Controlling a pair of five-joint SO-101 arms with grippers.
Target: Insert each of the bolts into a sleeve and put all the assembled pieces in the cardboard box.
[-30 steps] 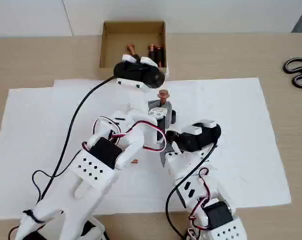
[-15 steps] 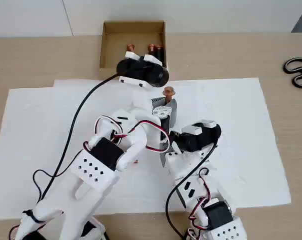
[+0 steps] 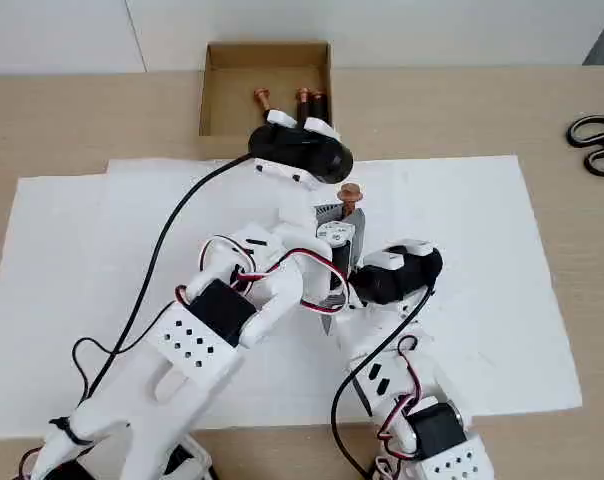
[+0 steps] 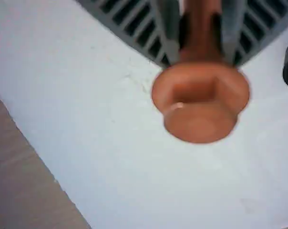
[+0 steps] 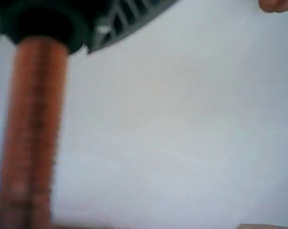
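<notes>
My left gripper (image 3: 343, 214) is shut on a copper bolt (image 3: 350, 192), whose head sticks out past the grey fingers (image 4: 168, 28) over the white paper. In the left wrist view the bolt head (image 4: 199, 102) looms close. My right gripper (image 3: 328, 305) sits mostly hidden under the left arm. In the right wrist view a dark sleeve (image 5: 44, 21) sits by a grey finger (image 5: 129, 16), and a threaded copper shaft (image 5: 33, 133) runs out of it. The cardboard box (image 3: 220, 80) at the back holds assembled pieces (image 3: 307, 100).
White paper (image 3: 82, 250) covers the middle of the wooden table. Black scissors (image 3: 597, 140) lie at the far right edge. The two arms cross closely in front of the box. A copper bit (image 5: 276, 4) shows at the right wrist view's corner.
My left arm has swung to the right and slightly nearer, carrying the bolt with it. The right arm has stayed where it was.
</notes>
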